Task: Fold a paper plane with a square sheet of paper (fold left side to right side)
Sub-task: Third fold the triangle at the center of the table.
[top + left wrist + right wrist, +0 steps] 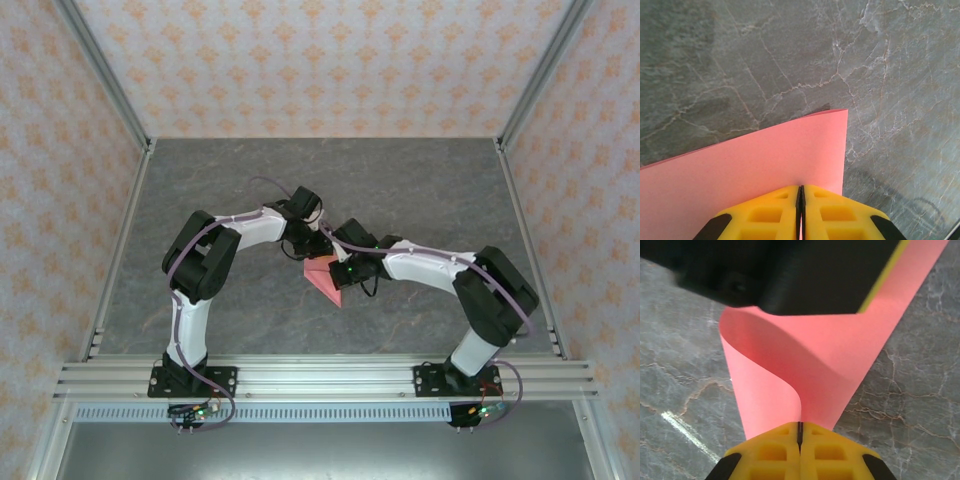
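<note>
The salmon-pink square sheet of paper lies between both arms at the table's middle, bent over on itself in a soft curl. My left gripper is nearly shut on one edge of the square sheet of paper, near its corner. My right gripper is shut on the square sheet of paper where two layers meet. The left gripper's black body looms just above the curl in the right wrist view. In the top view the left gripper and right gripper nearly touch.
The grey marbled table stretches all round the arms. Patterned walls and metal posts close off the back and sides. An aluminium rail runs along the near edge.
</note>
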You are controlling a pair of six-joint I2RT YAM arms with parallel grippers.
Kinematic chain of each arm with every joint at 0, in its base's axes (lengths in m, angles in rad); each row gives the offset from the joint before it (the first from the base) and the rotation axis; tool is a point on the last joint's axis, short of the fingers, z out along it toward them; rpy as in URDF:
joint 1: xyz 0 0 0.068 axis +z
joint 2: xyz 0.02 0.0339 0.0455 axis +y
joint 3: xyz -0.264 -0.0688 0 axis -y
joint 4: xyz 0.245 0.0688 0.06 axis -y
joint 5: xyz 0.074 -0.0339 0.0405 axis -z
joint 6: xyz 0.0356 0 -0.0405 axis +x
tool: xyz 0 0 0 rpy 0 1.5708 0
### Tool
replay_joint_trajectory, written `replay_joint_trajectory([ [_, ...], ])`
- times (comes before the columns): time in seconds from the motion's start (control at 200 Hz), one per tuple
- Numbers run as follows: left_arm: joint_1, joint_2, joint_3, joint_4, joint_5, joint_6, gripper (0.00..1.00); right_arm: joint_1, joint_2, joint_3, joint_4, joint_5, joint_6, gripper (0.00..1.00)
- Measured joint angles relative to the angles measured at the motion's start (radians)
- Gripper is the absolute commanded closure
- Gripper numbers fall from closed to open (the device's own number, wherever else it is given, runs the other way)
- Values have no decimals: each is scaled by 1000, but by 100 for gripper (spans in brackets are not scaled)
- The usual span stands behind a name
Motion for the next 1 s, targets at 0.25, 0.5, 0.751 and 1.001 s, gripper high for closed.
replay_joint_trajectory([
  [0.25,-5,2,6,-5,-6,0,89,-26,46,0,-5,-40,34,100],
  [0.5,-11,2,8,-5,-14,0,89,-36,50,0,6,-56,51,100],
  [0.751,-12,2,8,-5,-15,1,89,-39,67,0,15,-61,56,100],
  [1.001,-12,3,8,-5,-17,3,89,-42,79,8,7,-64,55,100],
])
